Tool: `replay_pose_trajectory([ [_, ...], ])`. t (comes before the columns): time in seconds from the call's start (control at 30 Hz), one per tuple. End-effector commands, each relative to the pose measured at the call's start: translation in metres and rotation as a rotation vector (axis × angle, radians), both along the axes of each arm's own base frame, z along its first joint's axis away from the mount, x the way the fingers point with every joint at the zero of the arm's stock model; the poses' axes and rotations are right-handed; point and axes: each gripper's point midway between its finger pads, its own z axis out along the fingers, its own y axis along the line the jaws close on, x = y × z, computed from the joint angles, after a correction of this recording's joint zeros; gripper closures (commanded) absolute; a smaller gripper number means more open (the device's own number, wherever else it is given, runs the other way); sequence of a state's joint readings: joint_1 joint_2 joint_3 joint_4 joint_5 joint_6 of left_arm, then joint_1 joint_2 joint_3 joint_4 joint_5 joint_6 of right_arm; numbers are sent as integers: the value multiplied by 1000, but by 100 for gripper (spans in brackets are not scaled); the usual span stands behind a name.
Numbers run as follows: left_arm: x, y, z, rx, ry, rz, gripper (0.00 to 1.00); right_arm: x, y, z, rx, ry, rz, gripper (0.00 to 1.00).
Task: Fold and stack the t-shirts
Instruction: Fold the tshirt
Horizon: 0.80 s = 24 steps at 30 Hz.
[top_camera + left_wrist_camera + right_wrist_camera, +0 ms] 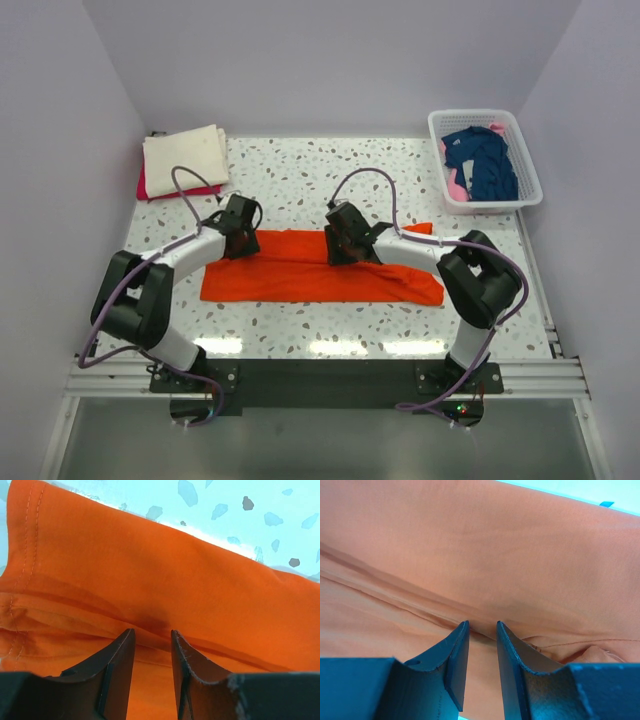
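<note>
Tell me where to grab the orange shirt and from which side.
Pinch the long fold along its middle at two spread points, coming down from above: the orange shirt lies flat as a long band, so one central grip would let the ends sag. The left hand and right hand sit over that fold.

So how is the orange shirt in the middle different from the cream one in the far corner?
The orange shirt lies as a long strip mid-table; the cream shirt is folded into a compact square. The left gripper and right gripper are down on the orange shirt; neither touches the cream shirt. The cream shirt rests on a red shirt, the orange shirt on the bare table. Both are plain cloth.
</note>
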State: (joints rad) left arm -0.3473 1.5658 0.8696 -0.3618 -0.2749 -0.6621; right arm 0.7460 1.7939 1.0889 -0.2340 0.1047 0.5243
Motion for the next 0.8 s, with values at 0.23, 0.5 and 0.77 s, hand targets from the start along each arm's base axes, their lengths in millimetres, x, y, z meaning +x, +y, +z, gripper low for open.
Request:
replay_pose_trajectory([
  [0.23,-11,4,9,-27,-25,9,61,7,14,21,73,-51,2,68],
  [0.5,-1,3,32,-36,-88,12,60,8,13,19,67,-48,1,68],
  [0.77,38,19,55,57,-114,87,60,3,8,12,55,-38,-4,68],
])
